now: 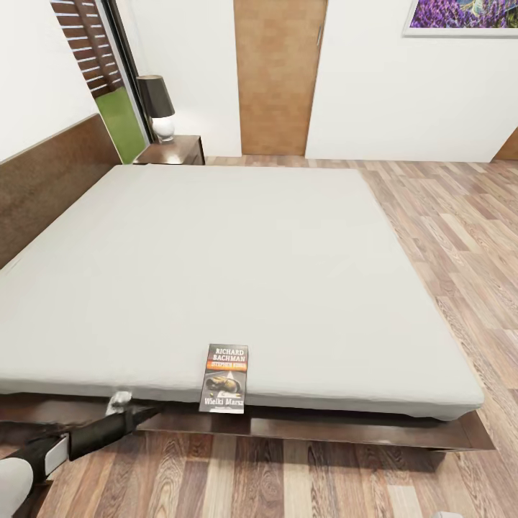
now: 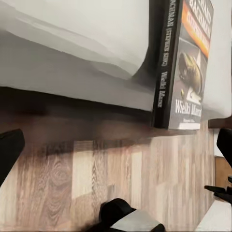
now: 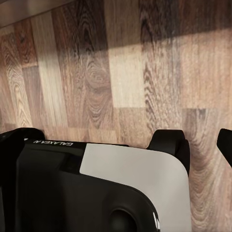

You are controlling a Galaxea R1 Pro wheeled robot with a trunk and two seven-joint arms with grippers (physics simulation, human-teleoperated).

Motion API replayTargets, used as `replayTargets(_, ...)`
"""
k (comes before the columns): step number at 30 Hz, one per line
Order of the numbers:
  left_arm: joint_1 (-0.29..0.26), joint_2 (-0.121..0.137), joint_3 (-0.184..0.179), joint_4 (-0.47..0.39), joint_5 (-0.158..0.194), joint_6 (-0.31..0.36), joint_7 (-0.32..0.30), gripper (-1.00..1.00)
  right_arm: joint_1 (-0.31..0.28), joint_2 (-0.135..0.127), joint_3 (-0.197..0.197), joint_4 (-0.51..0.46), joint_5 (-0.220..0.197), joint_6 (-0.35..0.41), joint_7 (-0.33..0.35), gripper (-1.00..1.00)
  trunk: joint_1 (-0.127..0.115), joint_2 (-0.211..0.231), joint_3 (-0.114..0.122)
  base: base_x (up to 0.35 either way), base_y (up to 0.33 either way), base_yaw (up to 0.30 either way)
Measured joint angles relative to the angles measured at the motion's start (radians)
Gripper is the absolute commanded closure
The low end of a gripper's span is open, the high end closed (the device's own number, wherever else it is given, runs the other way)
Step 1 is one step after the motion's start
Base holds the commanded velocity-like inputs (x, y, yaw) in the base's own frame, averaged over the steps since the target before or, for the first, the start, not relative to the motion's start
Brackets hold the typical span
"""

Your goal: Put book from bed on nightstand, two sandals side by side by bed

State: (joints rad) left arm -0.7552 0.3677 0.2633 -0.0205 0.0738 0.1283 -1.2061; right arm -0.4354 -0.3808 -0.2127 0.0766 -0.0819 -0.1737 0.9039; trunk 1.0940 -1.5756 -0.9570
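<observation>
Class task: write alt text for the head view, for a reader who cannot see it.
A thin dark paperback book with an orange band overhangs the near edge of a large pale grey bed on a wood-plank floor. The black left gripper reaches toward that edge; a dark wooden nightstand with a lamp stands beyond.

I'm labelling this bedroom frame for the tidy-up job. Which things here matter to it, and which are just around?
Belongs to the job:
book, overhanging the bed's near edge
bed
nightstand
left gripper, near the book

Just around:
lamp on the nightstand
door
lavender picture
</observation>
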Motion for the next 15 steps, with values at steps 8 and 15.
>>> replayTargets(8, 0.038, -0.004, 0.003, 0.003, -0.004, -0.074, -0.001, -1.0, 0.0, 0.007, -0.001, -0.003, 0.0, 0.008, 0.004, -1.0, 0.0, 0.0, 0.0, 0.0, 0.0, 0.0)
replayTargets(15, 0.042, -0.004, 0.005, 0.003, -0.005, -0.077, -0.083, -1.0, -0.002, 0.008, -0.001, -0.038, 0.001, 0.163, 0.009, -1.0, 0.0, 0.0, 0.0, 0.0, 0.0, 0.0)
